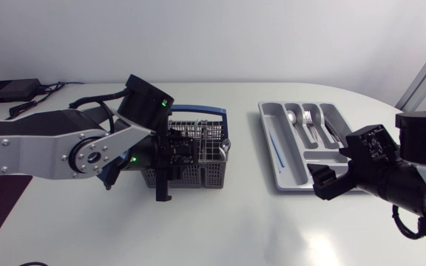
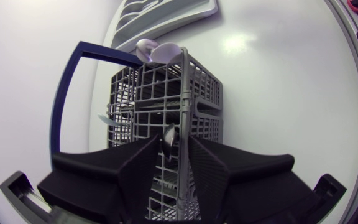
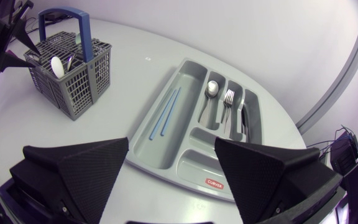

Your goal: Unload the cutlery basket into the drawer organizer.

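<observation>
Left gripper (image 2: 173, 149), fingers narrowly apart, straddles a cutlery handle (image 2: 169, 132) at the top of the cutlery basket (image 2: 205, 93). It is best to close squarely and lift straight up. Right gripper (image 3: 171, 146) gapes wide, empty.

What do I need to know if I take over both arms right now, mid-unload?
Left pincer: at the top of the cutlery basket, at a piece of cutlery beside a divider. I cannot tell whether it has hold of it.
Right pincer: open and empty, above the near end of the drawer organizer.
Done: a spoon, a fork and a knife lie in neighbouring slots, and two blue sticks lie in the long slot.
Left: the basket holds more cutlery, including spoons standing bowl-up by the handle.
</observation>
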Tool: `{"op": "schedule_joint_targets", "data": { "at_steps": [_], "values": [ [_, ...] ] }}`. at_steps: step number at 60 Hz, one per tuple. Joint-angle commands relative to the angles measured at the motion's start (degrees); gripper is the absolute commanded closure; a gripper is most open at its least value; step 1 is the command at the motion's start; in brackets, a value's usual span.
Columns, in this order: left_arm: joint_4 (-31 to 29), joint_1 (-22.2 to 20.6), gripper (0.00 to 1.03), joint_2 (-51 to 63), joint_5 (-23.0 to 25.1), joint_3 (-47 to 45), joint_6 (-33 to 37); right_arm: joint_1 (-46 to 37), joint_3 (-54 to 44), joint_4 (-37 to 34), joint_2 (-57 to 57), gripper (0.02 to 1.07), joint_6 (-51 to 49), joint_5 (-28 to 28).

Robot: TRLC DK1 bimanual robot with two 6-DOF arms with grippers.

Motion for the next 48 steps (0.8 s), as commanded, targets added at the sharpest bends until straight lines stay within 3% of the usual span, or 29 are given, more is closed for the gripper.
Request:
{"op": "schedule_joint_targets", "data": {
  "at_steps": [1, 33, 48],
  "values": [
    [-0.17, 0.49, 0.97, 0.96, 0.62, 2.07, 2.21, 0.11, -1.4, 0.64, 0.9, 0.07, -0.74, 0.1],
    [-0.96, 0.4, 1.0, 0.96, 0.62, 1.63, 2.39, 0.29, -1.93, 0.64, 0.55, 0.07, -0.74, 0.1],
    [1.24, -0.83, 1.0, -4.58, 0.35, -1.89, 1.42, 0.29, -2.11, 0.38, 0.19, 0.07, -0.66, 0.28]
  ]
}}
